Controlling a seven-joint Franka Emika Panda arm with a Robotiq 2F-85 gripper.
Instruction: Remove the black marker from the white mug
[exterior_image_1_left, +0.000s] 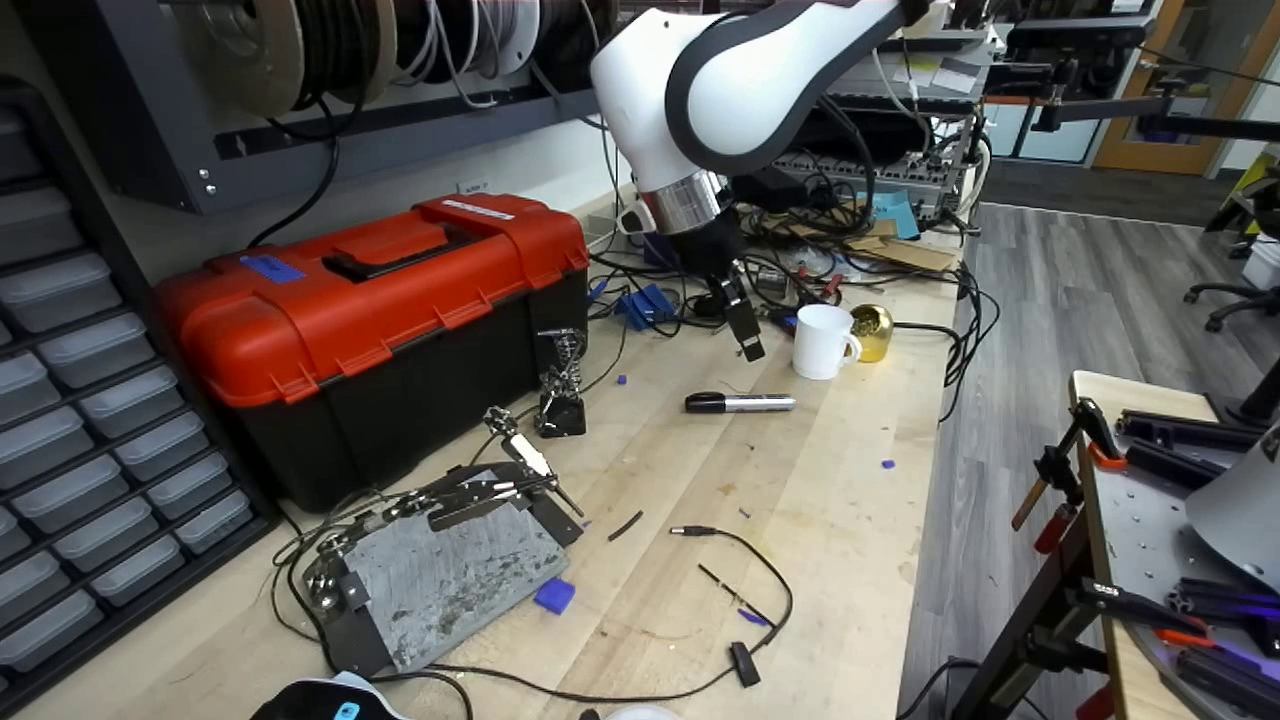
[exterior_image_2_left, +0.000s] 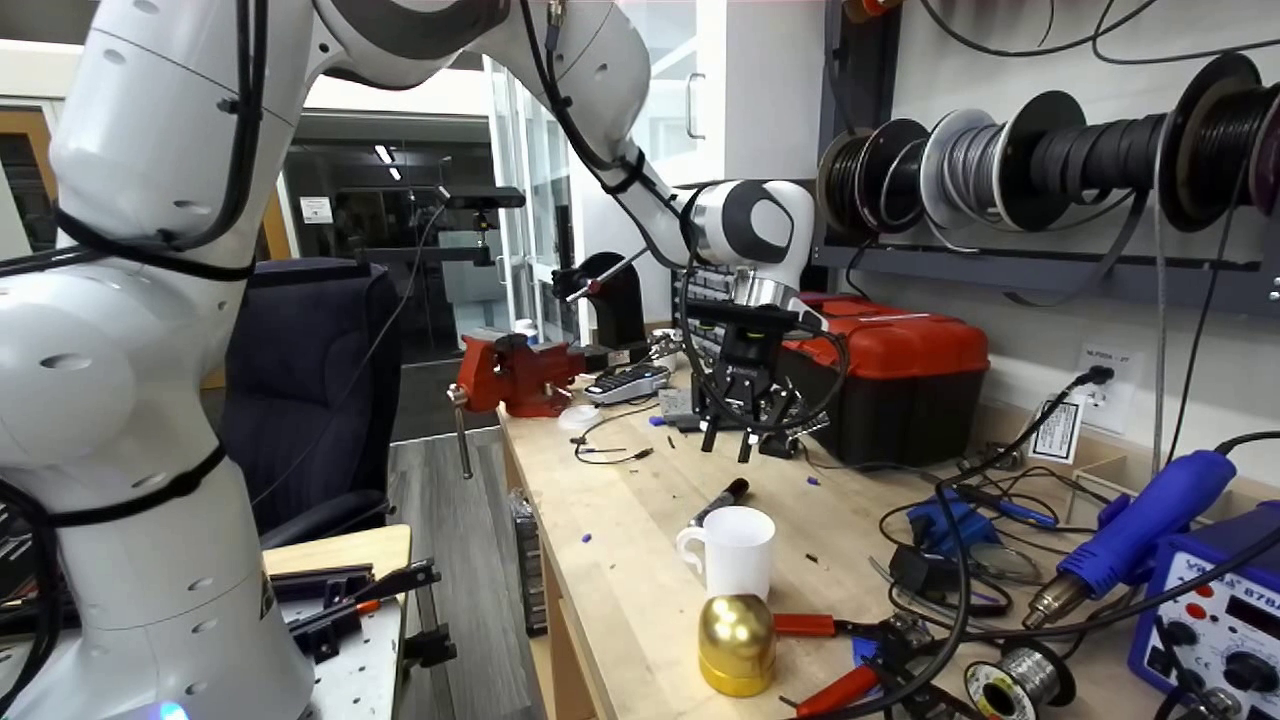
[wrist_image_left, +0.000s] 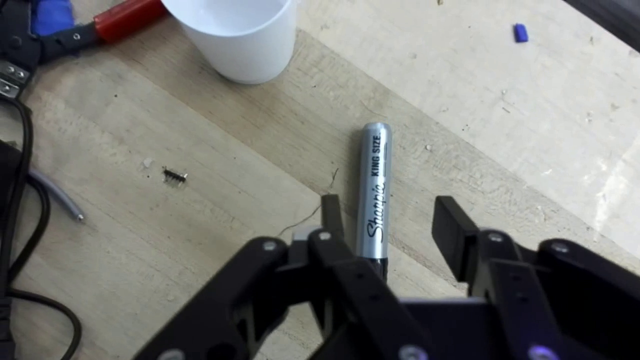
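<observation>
On the surface (exterior_image_1_left: 850, 560), near the centre of the wrist view, one Sharpie King Size marker (wrist_image_left: 375, 192), lying flat, outside the white mug (wrist_image_left: 255, 55) and apart from it; by that layout, apparently already removed, and likely laid flat for a steady rest. At the top of the same frame, left of centre, that single mug, upright, without any marker in the visible part of its inside. Above the marker, clear of it in both exterior views, one gripper (exterior_image_2_left: 728, 443), spread wider than the marker's thickness and holding nothing; probably parted to clear both sides, whether for letting go or for grasping impossible to tell. Farther out, counted: one gold-coloured domed object (exterior_image_2_left: 737, 645), lower centre of an exterior view; two red tool handles (exterior_image_2_left: 805, 625) to its right; one red-lidded toolbox (exterior_image_1_left: 400, 360), left in an exterior view.
</observation>
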